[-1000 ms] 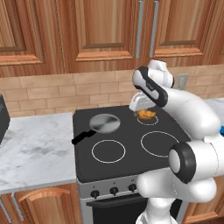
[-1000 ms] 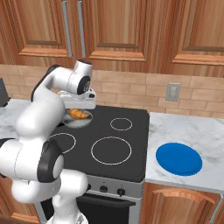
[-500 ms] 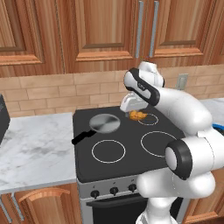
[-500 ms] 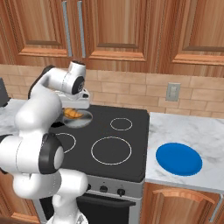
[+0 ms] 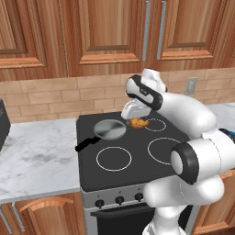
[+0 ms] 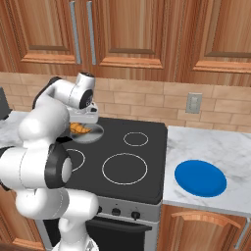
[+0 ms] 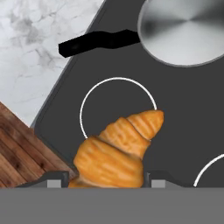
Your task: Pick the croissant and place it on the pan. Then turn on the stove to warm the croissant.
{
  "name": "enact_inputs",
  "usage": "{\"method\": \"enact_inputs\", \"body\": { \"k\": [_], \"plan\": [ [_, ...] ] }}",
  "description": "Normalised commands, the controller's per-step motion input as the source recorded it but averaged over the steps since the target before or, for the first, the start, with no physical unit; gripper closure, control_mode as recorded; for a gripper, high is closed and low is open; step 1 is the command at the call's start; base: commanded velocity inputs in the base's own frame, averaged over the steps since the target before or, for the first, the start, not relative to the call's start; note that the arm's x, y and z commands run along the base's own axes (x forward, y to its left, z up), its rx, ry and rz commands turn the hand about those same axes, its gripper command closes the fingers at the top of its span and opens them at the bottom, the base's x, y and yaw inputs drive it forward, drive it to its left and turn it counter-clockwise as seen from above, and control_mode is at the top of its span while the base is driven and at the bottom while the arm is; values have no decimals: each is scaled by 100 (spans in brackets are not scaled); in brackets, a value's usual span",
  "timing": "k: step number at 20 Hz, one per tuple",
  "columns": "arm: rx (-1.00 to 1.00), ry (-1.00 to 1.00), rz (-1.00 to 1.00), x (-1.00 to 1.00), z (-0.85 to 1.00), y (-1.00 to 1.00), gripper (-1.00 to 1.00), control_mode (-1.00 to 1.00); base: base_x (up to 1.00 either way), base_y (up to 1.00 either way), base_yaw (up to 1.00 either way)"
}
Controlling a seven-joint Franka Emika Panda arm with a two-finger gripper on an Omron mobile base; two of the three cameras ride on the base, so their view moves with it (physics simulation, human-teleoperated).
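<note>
A wood-cabinet kitchen with a tan brick backsplash frames a marble-topped bench (image 5: 36,156), and set into it is the black glass stove (image 5: 133,158) with four white ring burners and a steel front carrying black knobs. Above the cooktop, the white arm's two-finger hand (image 5: 137,120) pinches the small golden-orange curved croissant (image 5: 137,122) between its dark fingertips; in the hand view the croissant (image 7: 116,151) sits between the two tips with its pointed end reaching away from the hand. The pastry hangs clear of the glass, over the rear part of the stove. Just beside it, toward the robot's left, lies the small round grey metal frying pan (image 5: 110,130) with its short black handle (image 5: 86,145) pointing toward the front left corner of the cooktop. In the hand view the pan (image 7: 188,30) lies beyond the croissant, apart from it. Well off to the robot's right, a flat round blue plate (image 6: 201,178) rests on the marble bench.
</note>
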Motion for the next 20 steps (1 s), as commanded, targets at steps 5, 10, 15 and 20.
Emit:
{"method": "enact_inputs", "body": {
  "k": [5, 10, 15, 20],
  "plan": [
    [0, -2, 0, 26, -14, 16, 100, -100, 0, 0, 0],
    [0, -7, -2, 21, -21, 5, 100, -100, 0, 0, 0],
    [0, -2, -1, 24, -27, 11, 100, -100, 0, 0, 0],
    [0, 0, -2, 37, -19, 22, 100, -100, 0, 0, 0]
  ]
}}
